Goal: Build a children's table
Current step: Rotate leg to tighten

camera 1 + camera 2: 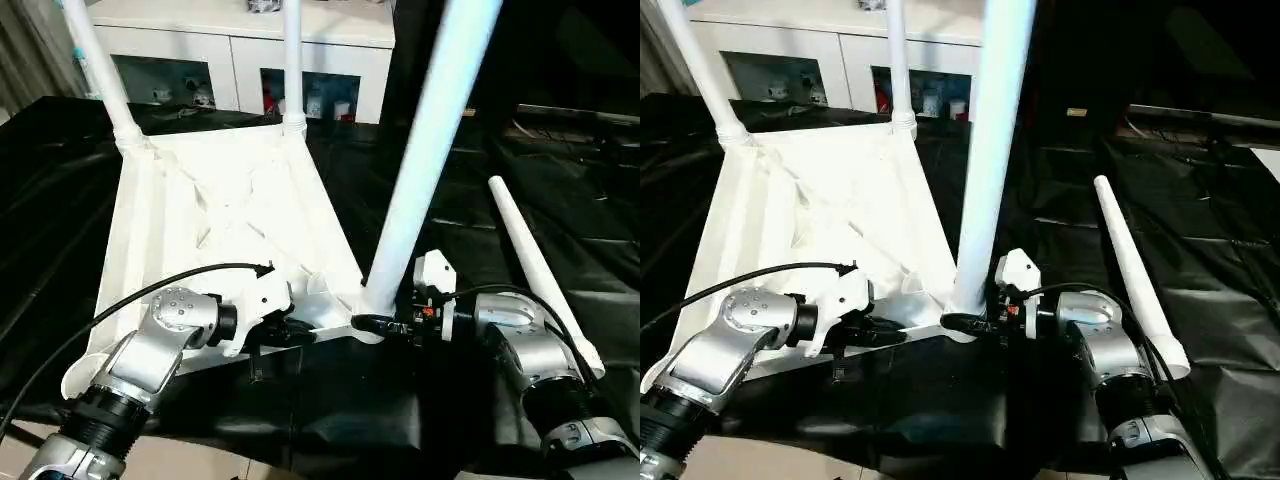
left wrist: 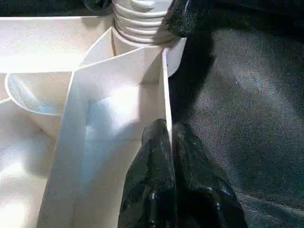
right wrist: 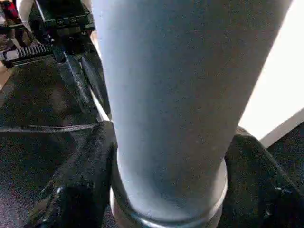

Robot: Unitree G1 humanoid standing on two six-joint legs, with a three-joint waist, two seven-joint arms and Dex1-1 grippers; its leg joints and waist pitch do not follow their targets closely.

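Note:
The children's table top lies upside down on black cloth, its ribbed underside facing up. Two white legs stand in the far corner sockets. A third leg rises from the near right socket. My right gripper has a black finger pressed on each side of this leg's base. My left gripper is shut on the thin near rim of the table top, just left of that socket. A loose leg lies on the cloth to the right.
A white cabinet with glass doors stands behind the table top. Black cloth covers the work surface, wrinkled at the right. A black cable loops over my left forearm.

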